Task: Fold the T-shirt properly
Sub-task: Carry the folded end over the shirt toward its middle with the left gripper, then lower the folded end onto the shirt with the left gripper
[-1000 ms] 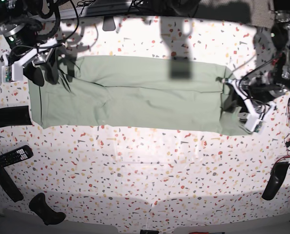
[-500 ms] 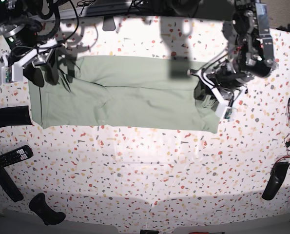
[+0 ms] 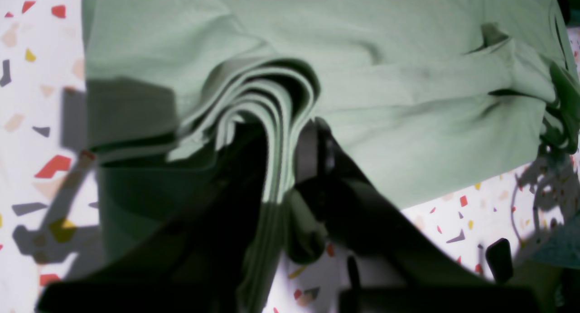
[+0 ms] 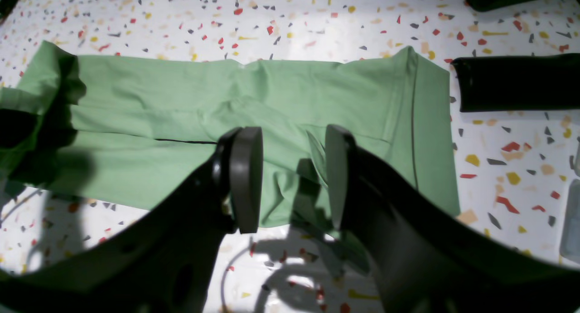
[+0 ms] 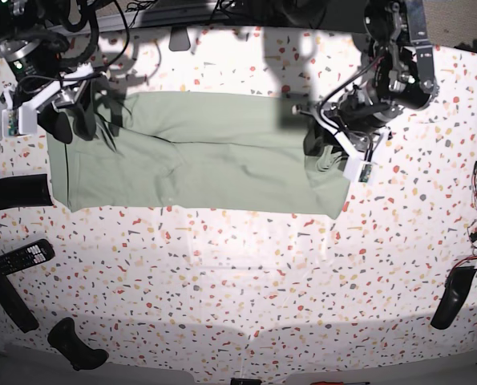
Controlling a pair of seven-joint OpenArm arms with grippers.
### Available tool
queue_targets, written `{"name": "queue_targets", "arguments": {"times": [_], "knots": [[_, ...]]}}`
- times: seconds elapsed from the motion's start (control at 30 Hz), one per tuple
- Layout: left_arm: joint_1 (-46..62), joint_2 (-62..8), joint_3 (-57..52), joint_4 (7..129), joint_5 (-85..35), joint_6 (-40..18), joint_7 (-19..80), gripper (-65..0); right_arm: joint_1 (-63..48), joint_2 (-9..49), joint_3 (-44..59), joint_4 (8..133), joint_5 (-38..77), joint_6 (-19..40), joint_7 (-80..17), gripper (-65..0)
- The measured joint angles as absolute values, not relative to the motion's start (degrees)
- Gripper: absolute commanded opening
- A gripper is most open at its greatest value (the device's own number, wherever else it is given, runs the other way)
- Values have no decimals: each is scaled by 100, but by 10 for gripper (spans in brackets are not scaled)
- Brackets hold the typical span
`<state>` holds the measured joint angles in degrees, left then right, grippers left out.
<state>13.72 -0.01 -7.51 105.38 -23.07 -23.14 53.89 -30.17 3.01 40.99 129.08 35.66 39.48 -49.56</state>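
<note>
The pale sage-green T-shirt lies folded into a long strip across the back of the speckled table. My left gripper is shut on the strip's right end and holds it lifted and bent back over the rest. In the left wrist view the gripper pinches several stacked layers of the shirt. My right gripper is open and empty over the strip's left end. In the right wrist view its fingers straddle the shirt's near edge, with a thin dark seam line beside them.
A black rectangular block lies just left of the shirt and also shows in the right wrist view. A remote and a black handle lie front left. A black object and cables are at the right edge.
My left gripper has carried the shirt's right end to the left, so the strip now ends nearer the middle. The right arm has not moved.
</note>
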Motion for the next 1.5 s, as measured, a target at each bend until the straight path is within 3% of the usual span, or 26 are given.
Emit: {"name": "queue_targets", "arguments": {"times": [0.63,0.83,1.0,1.5], "knots": [[1391,-3,-735,10538,-2307,-2311,5336,-650,-3017,301,4099,12908,3566,3948,-4956,-428],[1382,-3,-71,10538,-2165,-2307,5315,-650,-2845,301,4099,12908,3564,3948,-5048,-428],[1380,-3,342,10538,-1337,-1667,4941,-650,-2827,303,4099,12908,3642,3948,-5100,-428],[1380,-30,338,10538,-1302,-1647,4928,-650,-2827,336,4099,12908,3863,3948,-5153,-428]]}}
